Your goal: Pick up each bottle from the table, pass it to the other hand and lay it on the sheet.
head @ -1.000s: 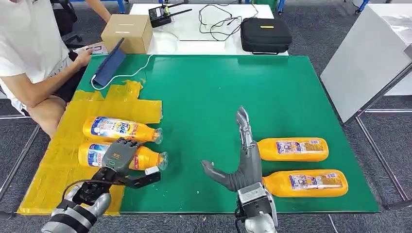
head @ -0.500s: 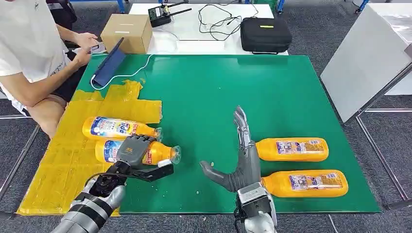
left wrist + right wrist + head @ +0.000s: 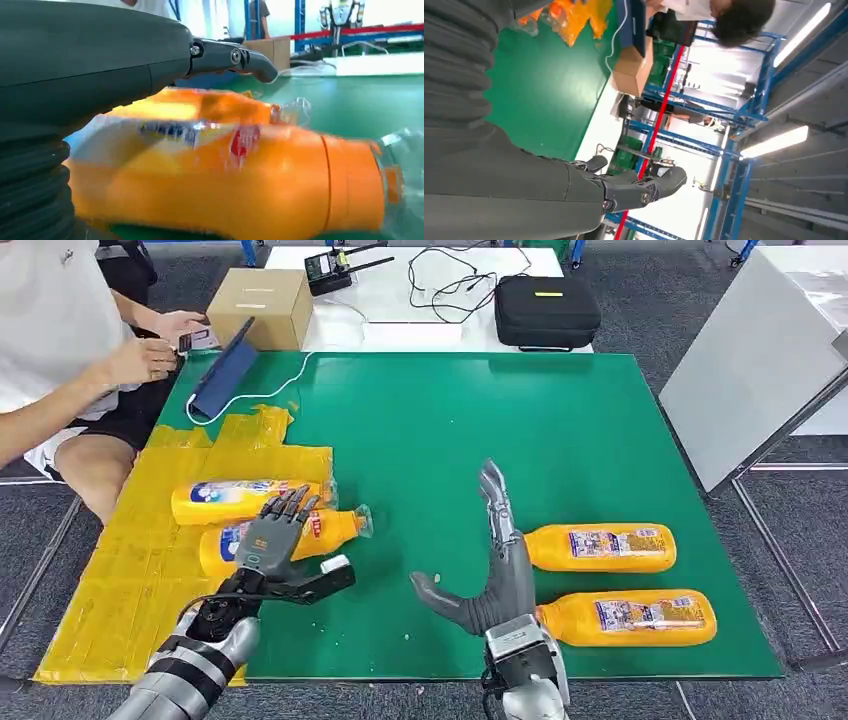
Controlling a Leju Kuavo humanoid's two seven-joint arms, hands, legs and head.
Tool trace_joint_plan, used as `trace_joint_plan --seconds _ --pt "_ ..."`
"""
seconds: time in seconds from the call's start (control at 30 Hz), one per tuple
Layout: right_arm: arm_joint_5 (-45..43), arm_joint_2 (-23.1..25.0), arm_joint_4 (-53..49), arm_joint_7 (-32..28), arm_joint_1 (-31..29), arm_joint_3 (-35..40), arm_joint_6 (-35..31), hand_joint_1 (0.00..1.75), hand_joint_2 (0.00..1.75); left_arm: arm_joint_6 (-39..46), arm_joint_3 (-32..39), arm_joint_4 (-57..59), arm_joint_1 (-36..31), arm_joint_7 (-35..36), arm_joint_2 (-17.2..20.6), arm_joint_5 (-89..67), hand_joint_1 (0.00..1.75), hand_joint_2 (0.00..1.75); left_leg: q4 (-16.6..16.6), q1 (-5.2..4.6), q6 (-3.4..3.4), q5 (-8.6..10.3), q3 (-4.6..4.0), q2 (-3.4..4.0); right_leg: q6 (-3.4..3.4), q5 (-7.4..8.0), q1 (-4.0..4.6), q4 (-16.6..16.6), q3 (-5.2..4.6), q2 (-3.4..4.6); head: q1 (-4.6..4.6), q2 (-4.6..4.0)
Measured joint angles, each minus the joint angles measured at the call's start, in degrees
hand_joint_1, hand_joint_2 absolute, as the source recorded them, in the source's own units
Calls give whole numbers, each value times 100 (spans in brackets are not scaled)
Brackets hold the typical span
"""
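Observation:
Two orange bottles lie side by side on the yellow sheet (image 3: 120,570): the far bottle (image 3: 235,501) and a nearer bottle (image 3: 325,530) whose cap end reaches over the sheet's edge onto the green table (image 3: 450,420). My left hand (image 3: 272,552) hovers over the nearer bottle (image 3: 225,185) with fingers straightened and thumb apart, gripping nothing. My right hand (image 3: 495,565) stands open on edge, fingers pointing away, just left of two more orange bottles, the far one (image 3: 600,547) and the near one (image 3: 628,617).
A person sits at the table's far left corner, hands near a cardboard box (image 3: 262,306) and a blue tablet (image 3: 226,375) with a white cable. A black case (image 3: 547,312) sits on the white table behind. A white panel (image 3: 750,360) stands to the right.
My left hand carried the nearer bottle away from me, up against the far one, then its fingers straightened off it. The right hand stayed put. The person's arms shifted.

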Motion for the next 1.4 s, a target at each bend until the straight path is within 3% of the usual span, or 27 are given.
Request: trace_joint_plan --seconds 0.17,0.3,0.4,0.57,0.77,0.93,1.4 --pt "267 -50 65 72 0 -2 -65 0 175 836 74 -164 180 -264 -48 -68 0 175 0 0 0 0 -1 0 0 0 0 0 -1 0 -2 0" --pt "304 -59 81 76 -1 -2 -90 0 175 946 103 -231 223 -288 -68 -81 0 175 0 0 0 -1 -2 -1 0 0 0 0 -1 0 2 0" --pt "1414 -203 171 435 -8 -7 -508 0 175 1171 203 -1017 669 -1100 -164 1086 0 175 0 -1 -1 -3 -3 1 1 -1 0 -1 -2 0 0 0" --pt "2746 -476 253 777 -47 -116 -855 0 175 368 236 -2293 1266 -1658 -278 2662 0 175 0 -4 1 -5 -6 0 1 -1 0 -3 -3 0 0 0" --pt "3634 -929 441 1324 -214 -350 -420 0 175 -683 291 -3404 1841 -2153 -345 4259 0 175 1 -4 2 -5 -6 -1 2 -1 -1 -4 -3 0 0 0" --pt "3808 -1320 577 1499 -317 -614 -203 0 175 -1284 380 -3900 2215 -2323 -396 4918 0 175 1 -4 2 -5 -6 -7 2 -1 -1 -4 -2 -1 -2 0" --pt "4164 -2306 992 1705 -365 -1163 413 0 175 -1279 443 -4151 2485 -2441 -490 4747 0 175 2 -5 3 -6 -9 -16 4 -2 -1 -5 -1 -7 0 0"
